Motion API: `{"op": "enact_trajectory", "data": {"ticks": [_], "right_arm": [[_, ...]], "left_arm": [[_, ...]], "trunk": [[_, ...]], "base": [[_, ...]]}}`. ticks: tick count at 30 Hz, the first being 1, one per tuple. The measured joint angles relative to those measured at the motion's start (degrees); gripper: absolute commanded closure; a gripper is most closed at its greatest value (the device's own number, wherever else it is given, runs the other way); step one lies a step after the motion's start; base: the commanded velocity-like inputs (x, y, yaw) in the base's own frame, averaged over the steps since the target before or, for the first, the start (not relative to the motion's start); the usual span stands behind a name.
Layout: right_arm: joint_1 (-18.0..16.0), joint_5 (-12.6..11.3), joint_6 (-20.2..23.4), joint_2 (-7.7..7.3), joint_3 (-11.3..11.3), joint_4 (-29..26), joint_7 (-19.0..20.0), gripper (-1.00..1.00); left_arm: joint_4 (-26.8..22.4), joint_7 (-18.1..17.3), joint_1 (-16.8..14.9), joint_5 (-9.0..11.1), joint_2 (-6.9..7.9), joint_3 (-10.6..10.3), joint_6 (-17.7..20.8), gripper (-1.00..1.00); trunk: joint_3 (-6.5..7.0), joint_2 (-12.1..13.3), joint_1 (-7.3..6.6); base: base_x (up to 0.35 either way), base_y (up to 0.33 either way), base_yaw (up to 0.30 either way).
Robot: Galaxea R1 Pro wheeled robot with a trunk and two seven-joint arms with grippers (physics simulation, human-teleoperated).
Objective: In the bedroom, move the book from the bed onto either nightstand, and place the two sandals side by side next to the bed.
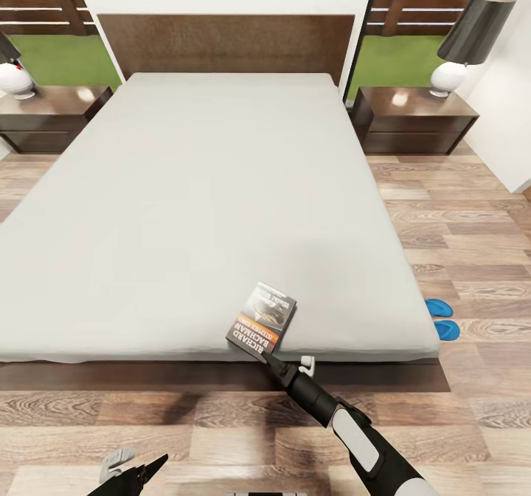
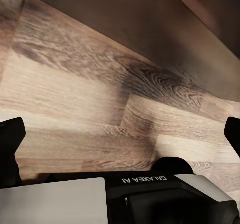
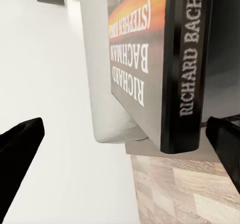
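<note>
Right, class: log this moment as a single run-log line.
phase: reaching for book | right tool: open at mattress edge, book not gripped | left tool: open, low over floor | sandals: beside bed

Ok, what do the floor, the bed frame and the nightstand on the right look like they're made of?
Floor: wood planks, mixed brown tones with visible grain, matte to low sheen. Bed frame: dark brown wood, going by the faint grain on the headboard, matte. Right nightstand: dark brown wood, probably lacquered, since its top mirrors a bright highlight.
</note>
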Motion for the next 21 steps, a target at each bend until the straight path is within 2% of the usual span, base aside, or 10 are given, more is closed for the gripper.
{"op": "enact_trajectory", "data": {"ticks": [21], "right_arm": [[0.0, 0.06, -0.01, 0.0, 0.0, 0.0, 0.03, 1.0]], "left_arm": [[0.01, 0.0, 0.0, -0.01, 0.0, 0.0, 0.0, -1.0]], "trunk": [[0.0, 0.0, 0.0]], "base": [[0.0, 0.0, 0.0]]}}
